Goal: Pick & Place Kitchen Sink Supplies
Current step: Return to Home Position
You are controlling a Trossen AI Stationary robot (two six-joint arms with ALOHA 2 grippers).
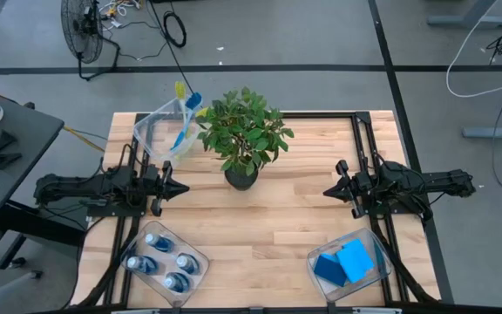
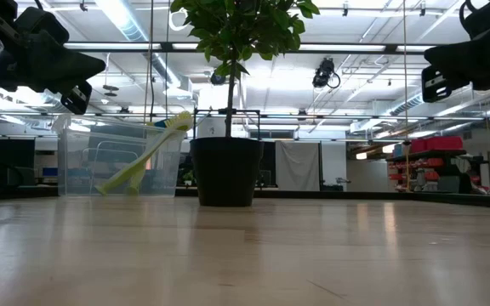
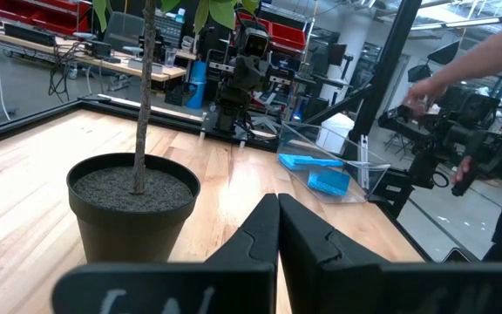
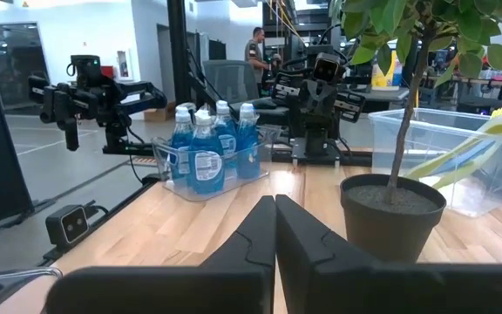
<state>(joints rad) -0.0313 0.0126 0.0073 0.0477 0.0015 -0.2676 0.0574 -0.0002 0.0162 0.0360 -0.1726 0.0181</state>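
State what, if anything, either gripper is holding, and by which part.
Nothing is held: the left gripper and the right gripper are both shut and empty.

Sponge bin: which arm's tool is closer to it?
Right. The right tool hangs on the same table side as the sponge bin; the left tool is across the table, beyond the potted plant.

No writing, brand or number here can be read. The blue bottles (image 1: 166,260) in the bin at the lower left of the high view carry pale labels (image 4: 204,163), which show closer in the right wrist view, but their print is too small to make out.
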